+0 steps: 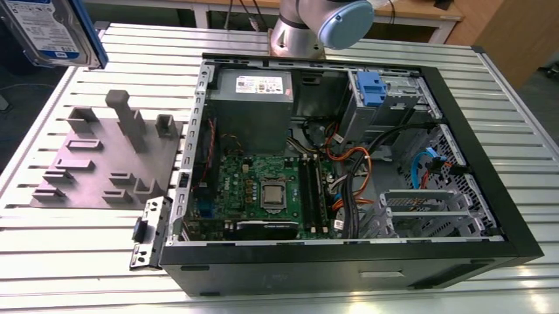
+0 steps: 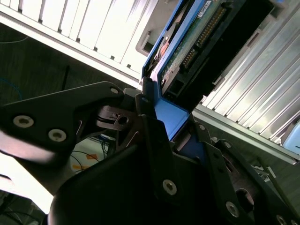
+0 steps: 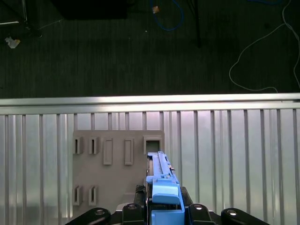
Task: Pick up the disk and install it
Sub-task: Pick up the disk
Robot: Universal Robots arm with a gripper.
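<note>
The disk point(image 2: 185, 51) is clamped by its blue carrier frame between the black fingers point(image 2: 152, 140) of the gripper point(image 2: 176, 136); the jaws are closed on it. In the second wrist view you see the disk's circuit-board side and connector row, but its far end is cut off by the picture's edge and the finger contact on one side is hidden behind the frame. In the first wrist view the disk point(image 3: 159, 168) appears edge-on above the gripper point(image 3: 164, 211), held over the grey fixture plate point(image 3: 117, 178) near one of its recesses, and you cannot tell whether it touches the plate. Beyond the plate lie the slatted table point(image 3: 234, 154), its rail edge and the dark floor point(image 3: 140, 56). The exterior view adds the label face: the disk point(image 1: 48, 33) stands at the exterior view's left, cut off by the upper edge, well apart from the open computer case point(image 1: 349, 261), with the fixture plate point(image 1: 88, 163) between them.
</note>
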